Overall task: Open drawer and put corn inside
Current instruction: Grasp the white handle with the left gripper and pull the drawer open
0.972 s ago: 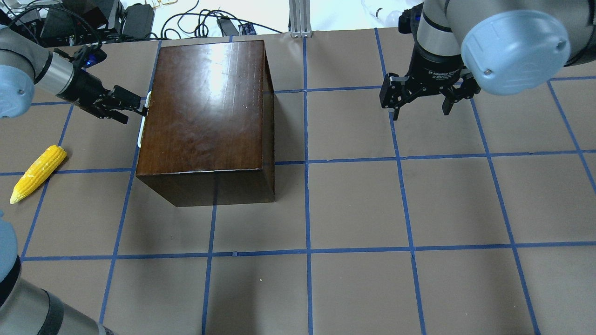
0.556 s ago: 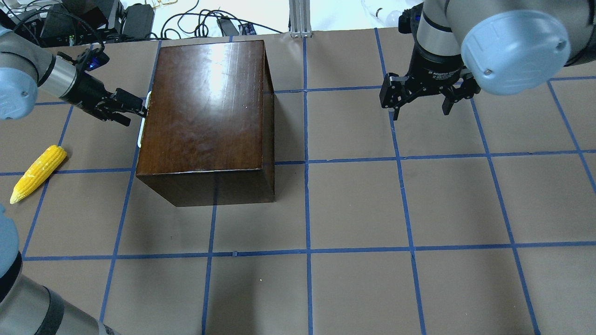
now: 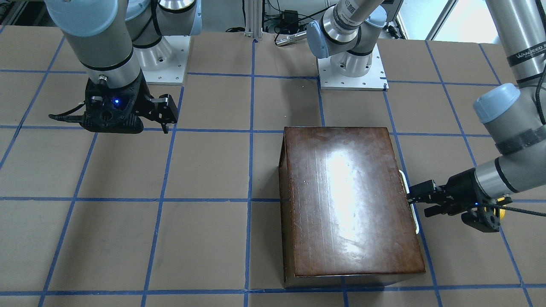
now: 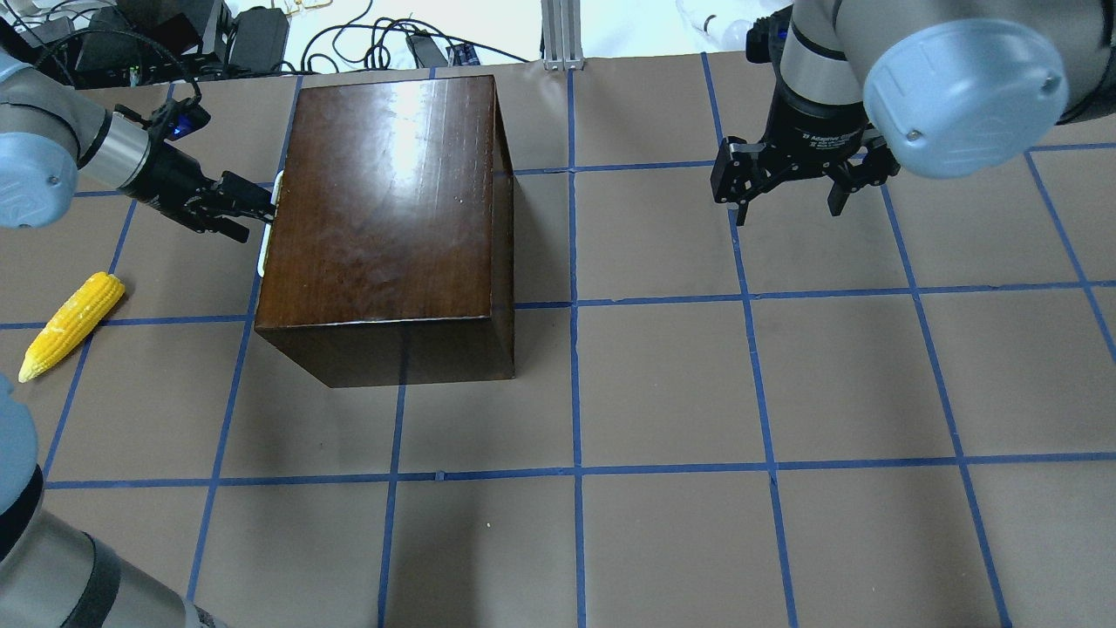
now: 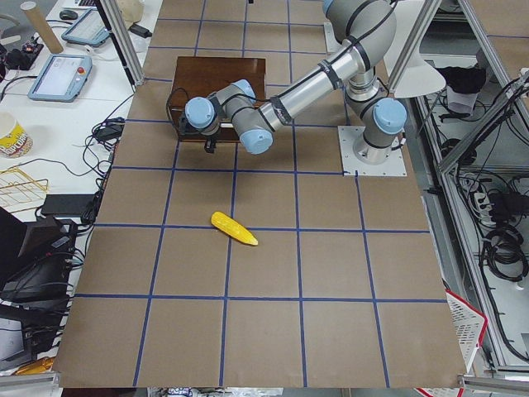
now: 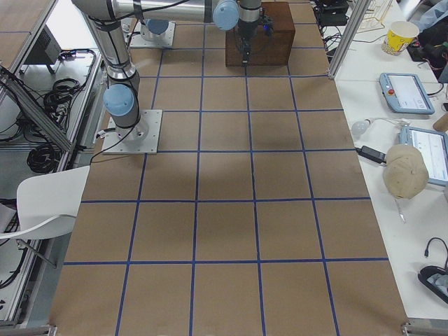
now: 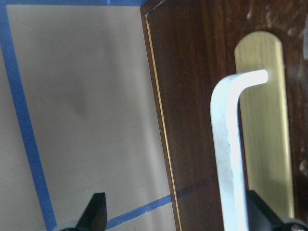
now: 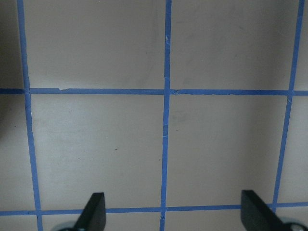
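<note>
The glossy dark-brown box [image 4: 384, 201] stands at the far left of the table with its drawer shut. The left wrist view shows the drawer's dark front panel [image 7: 192, 96] and its whitish handle [image 7: 226, 134]. My left gripper [image 4: 259, 213] is open at the box's left face, level with the handle [image 4: 272, 218], and the handle lies between its jaws, close to one finger [image 7: 260, 214]. The yellow corn [image 4: 71, 324] lies on the table, left of the box and nearer to me. My right gripper [image 4: 789, 202] is open and empty, hanging above the table at the far right.
The brown table [image 4: 663, 392] has a grid of blue tape. Cables and boxes [image 4: 235, 35] lie beyond its far edge. An aluminium post [image 4: 562, 35] stands behind the box. The arm bases [image 3: 349, 64] sit on my side.
My left gripper has stayed at the handle. The box, the corn and the right arm have not moved.
</note>
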Controlling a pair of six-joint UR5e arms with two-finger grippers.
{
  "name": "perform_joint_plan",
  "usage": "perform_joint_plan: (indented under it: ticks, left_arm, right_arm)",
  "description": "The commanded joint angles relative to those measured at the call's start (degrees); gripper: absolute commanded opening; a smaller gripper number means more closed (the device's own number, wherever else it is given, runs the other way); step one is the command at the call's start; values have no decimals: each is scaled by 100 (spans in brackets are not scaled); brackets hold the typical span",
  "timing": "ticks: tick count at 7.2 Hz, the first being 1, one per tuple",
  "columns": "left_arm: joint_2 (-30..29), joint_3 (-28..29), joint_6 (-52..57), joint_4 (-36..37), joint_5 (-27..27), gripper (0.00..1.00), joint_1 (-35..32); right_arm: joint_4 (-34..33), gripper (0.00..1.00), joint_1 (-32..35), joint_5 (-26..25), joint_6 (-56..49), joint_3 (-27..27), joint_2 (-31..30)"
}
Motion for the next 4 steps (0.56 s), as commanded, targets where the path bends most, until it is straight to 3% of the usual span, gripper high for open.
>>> perform_joint_plan:
  ticks: [1, 4]
  left_arm:
    - [-30, -3, 281, 0, 42, 100, 0]
    - [-30, 50, 345, 0, 78, 100, 61]
  right_arm:
    - [-6, 100, 0, 0, 0, 0, 0]
    - [2, 100, 0, 0, 0, 0, 0]
